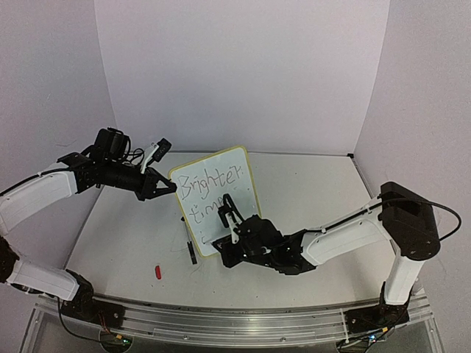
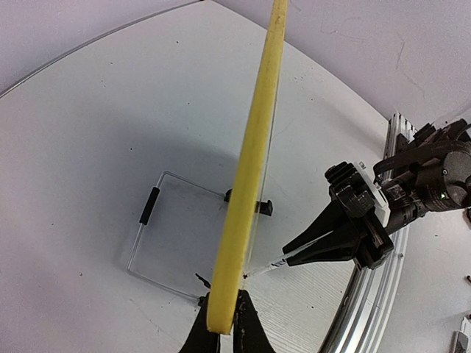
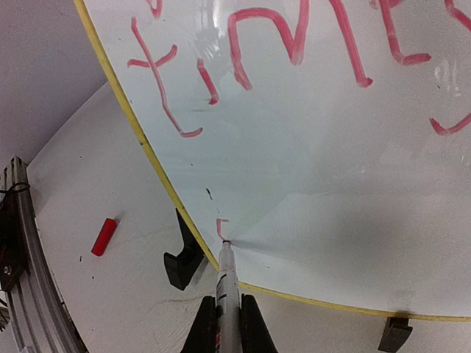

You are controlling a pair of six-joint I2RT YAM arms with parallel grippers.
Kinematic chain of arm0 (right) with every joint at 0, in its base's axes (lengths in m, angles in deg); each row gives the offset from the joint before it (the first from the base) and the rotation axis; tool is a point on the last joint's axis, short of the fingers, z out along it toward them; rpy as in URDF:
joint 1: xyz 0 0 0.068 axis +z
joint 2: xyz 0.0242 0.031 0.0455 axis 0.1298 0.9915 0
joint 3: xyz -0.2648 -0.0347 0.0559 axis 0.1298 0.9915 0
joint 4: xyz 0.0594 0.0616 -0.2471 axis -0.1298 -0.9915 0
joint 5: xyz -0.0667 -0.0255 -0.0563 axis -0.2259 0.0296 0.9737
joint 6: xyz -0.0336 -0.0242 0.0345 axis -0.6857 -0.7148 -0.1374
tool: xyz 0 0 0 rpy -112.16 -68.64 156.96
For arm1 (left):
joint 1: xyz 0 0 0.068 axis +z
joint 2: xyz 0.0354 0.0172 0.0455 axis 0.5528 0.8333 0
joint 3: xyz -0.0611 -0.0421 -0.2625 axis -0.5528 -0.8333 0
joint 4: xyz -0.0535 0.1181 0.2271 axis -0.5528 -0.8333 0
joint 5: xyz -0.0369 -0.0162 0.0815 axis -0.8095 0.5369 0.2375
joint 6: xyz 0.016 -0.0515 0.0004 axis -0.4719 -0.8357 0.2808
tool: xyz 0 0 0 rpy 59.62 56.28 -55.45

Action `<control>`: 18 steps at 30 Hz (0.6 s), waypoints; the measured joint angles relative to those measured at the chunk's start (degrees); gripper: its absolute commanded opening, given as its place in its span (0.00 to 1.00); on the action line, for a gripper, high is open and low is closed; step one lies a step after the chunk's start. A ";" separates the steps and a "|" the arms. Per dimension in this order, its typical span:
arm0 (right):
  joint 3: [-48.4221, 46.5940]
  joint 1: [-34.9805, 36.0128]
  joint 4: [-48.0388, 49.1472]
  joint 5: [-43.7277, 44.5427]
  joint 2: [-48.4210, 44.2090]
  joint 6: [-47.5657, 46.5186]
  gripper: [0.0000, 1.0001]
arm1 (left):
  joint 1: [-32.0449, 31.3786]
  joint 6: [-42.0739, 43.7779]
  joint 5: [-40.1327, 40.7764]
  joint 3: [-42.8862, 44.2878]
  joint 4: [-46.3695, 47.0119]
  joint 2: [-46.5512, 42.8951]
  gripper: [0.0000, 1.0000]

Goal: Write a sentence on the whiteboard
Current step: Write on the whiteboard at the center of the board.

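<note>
Right wrist view has my right claw (image 3: 227, 316) clenched around the marker (image 3: 226, 283). The barrel points straight ahead and the tip touches the whiteboard (image 3: 316, 198) low at its left, just above the yellow rim, where a small red stroke starts a third line. The sentence (image 3: 294, 37) reads "times" directly above the tip, with "Brighter" higher on the face, so the bare white I need lies to the right of the tip, along the bottom rim. My left claw (image 2: 221, 327) is clamped on the board's edge, steadying it where it stands tilted on its black feet on the worktop (image 1: 118, 243). I judge the coming strokes must run rightward, parallel to that rim.
</note>
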 measured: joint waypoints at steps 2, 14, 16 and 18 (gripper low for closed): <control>0.00 0.09 -0.49 0.42 -0.02 -0.05 0.00 | 0.00 0.00 0.00 0.00 0.00 0.00 0.00; -0.02 0.20 -2.18 2.71 -2.07 -1.43 0.00 | 0.00 0.02 0.00 0.00 0.00 0.00 0.00; -0.10 0.17 -2.16 3.13 -2.62 -1.72 0.00 | 0.00 0.00 0.00 0.00 0.00 0.00 0.00; -0.33 0.15 -2.18 3.32 -2.88 -1.91 0.00 | 0.00 0.02 0.00 0.00 0.00 0.00 0.00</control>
